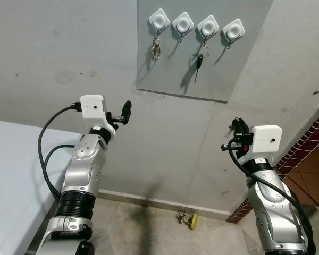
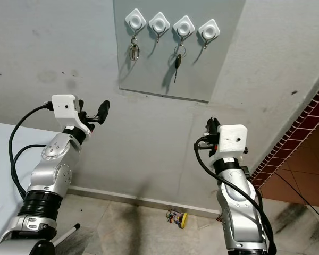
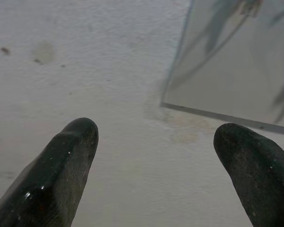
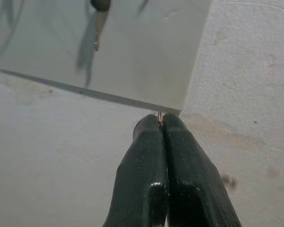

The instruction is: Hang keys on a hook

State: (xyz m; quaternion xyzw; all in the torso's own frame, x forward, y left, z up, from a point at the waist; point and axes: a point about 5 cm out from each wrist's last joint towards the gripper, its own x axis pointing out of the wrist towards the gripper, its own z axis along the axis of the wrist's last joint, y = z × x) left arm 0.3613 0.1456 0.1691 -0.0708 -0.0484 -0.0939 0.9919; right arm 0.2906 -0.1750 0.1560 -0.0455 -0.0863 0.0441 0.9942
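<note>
Grey smooth panel [image 1: 202, 50], square white hooks [image 1: 182, 23] — black-headed key [image 1: 199, 64] hanging

Keys [image 1: 156, 50] on leftmost hook [image 1: 159, 20] (wall panel [image 1: 244, 64])

Grey board [image 1: 202, 69] carries four white hooks [image 1: 159, 19]; two, seemingly, hold keys [image 1: 156, 50].

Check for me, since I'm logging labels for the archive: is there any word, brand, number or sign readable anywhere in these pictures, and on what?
Only a "0" on the white label at the right arm's wrist can be read: the grey board, its four white hooks, the hanging keys and the wall carry no legible text.
The small yellow object on the floor: too small to read.
</note>
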